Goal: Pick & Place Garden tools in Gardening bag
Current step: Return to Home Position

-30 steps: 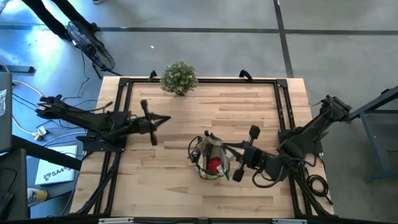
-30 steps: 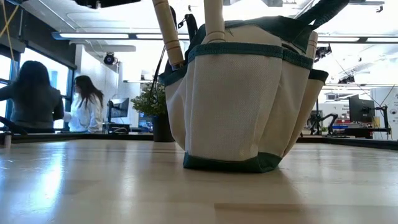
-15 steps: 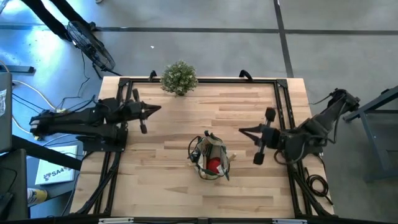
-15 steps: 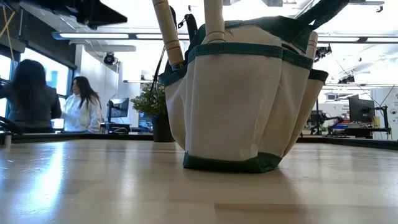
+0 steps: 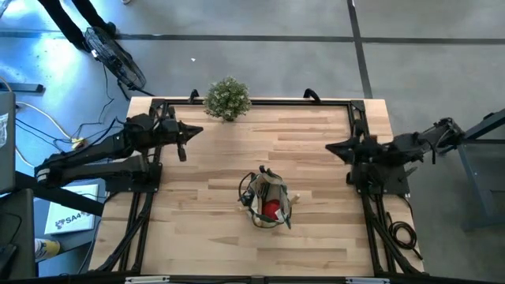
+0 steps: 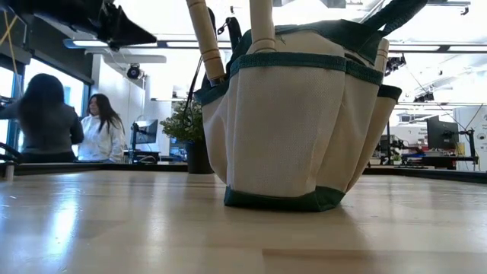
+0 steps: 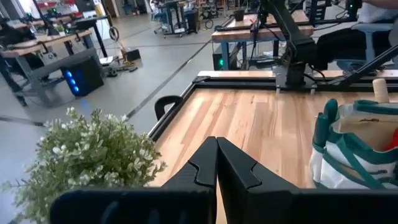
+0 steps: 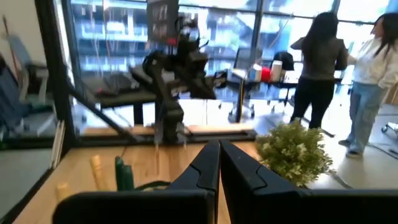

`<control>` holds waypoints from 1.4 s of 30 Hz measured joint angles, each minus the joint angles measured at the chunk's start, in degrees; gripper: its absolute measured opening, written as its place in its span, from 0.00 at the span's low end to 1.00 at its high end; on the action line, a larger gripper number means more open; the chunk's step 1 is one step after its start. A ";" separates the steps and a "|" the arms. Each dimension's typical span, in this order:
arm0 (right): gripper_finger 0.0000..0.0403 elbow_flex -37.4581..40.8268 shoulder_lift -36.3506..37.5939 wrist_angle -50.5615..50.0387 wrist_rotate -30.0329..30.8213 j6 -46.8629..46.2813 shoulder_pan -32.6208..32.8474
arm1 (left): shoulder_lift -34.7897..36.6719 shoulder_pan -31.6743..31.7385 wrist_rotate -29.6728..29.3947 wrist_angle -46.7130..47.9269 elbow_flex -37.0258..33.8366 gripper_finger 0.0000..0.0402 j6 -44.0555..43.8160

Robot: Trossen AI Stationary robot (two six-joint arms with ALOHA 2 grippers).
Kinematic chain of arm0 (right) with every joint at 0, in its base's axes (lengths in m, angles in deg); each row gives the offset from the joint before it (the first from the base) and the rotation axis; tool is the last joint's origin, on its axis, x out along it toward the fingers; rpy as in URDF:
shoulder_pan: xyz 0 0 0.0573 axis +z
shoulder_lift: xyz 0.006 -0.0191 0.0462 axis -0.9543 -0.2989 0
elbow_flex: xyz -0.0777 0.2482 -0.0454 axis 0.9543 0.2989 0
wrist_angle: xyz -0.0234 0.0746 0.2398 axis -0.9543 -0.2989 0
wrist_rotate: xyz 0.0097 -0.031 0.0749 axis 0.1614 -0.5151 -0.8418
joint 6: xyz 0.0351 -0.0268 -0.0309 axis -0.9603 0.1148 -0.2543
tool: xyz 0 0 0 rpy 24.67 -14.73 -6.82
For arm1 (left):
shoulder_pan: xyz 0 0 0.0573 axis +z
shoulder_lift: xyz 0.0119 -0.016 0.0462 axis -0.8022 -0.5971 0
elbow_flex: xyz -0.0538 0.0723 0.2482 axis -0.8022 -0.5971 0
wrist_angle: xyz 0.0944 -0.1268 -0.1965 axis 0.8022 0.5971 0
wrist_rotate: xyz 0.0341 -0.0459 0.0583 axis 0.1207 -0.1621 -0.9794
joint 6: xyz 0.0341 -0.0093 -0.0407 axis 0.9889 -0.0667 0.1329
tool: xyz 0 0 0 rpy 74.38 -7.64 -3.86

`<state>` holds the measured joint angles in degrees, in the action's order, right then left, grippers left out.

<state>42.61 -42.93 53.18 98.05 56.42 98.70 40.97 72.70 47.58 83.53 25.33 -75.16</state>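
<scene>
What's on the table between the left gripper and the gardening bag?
Nothing: the high view shows only bare wooden tabletop between the left gripper and the gardening bag. The potted plant stands aside.

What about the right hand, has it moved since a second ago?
Yes. In the high view the right hand was beside the gardening bag; it has drawn back rightward and up the picture, and now sits well apart from it.

Robotics lab or workshop, open plan. Bare concrete floor (image 5: pixel 316 63) with loose cables (image 5: pixel 39 118) and a floor fan (image 5: pixel 122 67) off the wooden table's (image 5: pixel 316 150) far left corner. Beyond it: workbenches (image 7: pixel 43 45), a computer tower (image 7: pixel 83 76) with blue lights, a monitor (image 6: pixel 441 133), ceiling strip lights (image 6: pixel 114 43), big windows (image 8: pixel 112 37), two people (image 6: pixel 47 118) standing.
</scene>
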 joint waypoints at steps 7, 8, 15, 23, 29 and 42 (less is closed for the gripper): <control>0.01 11.70 15.66 4.45 -7.21 1.18 -5.59 | 0.00 6.15 1.65 4.80 0.00 0.00 -1.04; 0.01 12.96 17.25 4.63 -8.05 1.11 -6.16 | 0.00 6.82 3.15 5.15 0.00 0.00 -0.98; 0.01 20.63 23.34 7.18 -9.37 0.63 -9.29 | -0.02 10.52 12.39 5.20 -0.07 0.00 1.16; 0.01 29.38 24.82 15.33 -14.20 0.57 -12.02 | -0.33 13.01 16.06 4.91 -0.09 0.00 1.16; 0.01 32.27 25.14 16.92 -13.15 -0.71 -14.12 | -0.76 12.89 17.50 5.49 -0.13 0.00 0.46; 0.01 40.39 25.28 25.64 -14.70 -3.33 -18.36 | -0.76 12.89 17.48 5.70 -0.15 0.00 0.19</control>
<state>83.00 -17.66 78.82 83.35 53.09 80.34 40.20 85.59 65.06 89.23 25.18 -74.97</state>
